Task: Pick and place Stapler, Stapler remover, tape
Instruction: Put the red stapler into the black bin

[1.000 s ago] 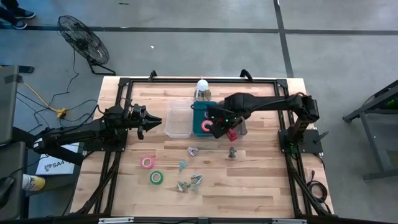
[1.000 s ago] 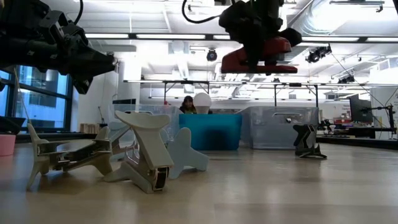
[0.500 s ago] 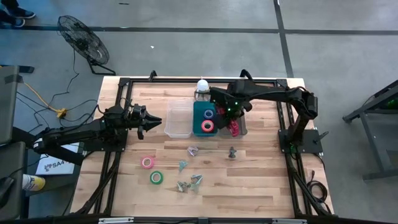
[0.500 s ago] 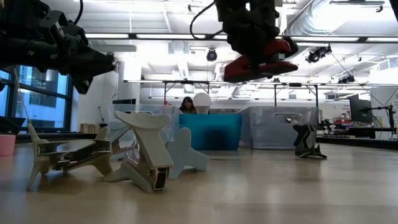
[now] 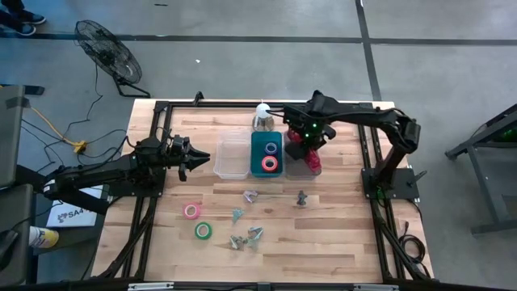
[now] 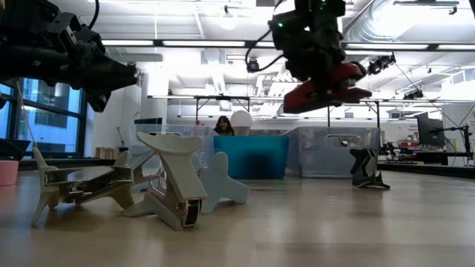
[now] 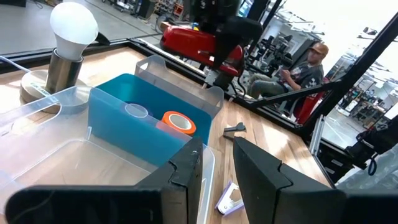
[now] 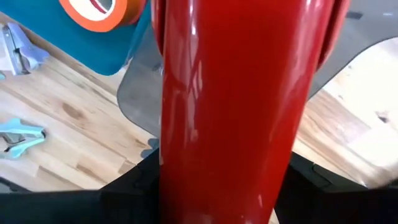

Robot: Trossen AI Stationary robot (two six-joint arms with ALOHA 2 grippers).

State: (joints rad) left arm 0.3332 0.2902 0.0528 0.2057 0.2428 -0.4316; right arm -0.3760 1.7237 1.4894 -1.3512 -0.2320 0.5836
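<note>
High view shows the right gripper [image 5: 304,144] pinching the red stapler [image 5: 308,158] above the clear bin [image 5: 310,171] that sits just beside the teal bin [image 5: 254,155], which already holds tape rolls [image 5: 270,164]; the low view has the stapler [image 6: 326,87] well clear of the table and tilted, one end lower than the other. The tilt is the main risk, as I judge it: the stapler is long against the narrow bin, so a release from this height could leave it bridging the rim, tipping into the teal bin, or falling onto the wood. The grip also looks off-centre, so it may swing further. The left gripper [image 5: 196,155] waits beside the larger clear tray [image 5: 230,172], its fingers a little apart and holding nothing. Two tape rolls [image 5: 192,211] and several staple removers [image 5: 255,234] lie on the table, unsorted. In the right wrist view the stapler [image 8: 236,93] fills the frame and hides the bin floor below. From above, the arm covers most of the bin, so how squarely the stapler sits over it cannot be told.
</note>
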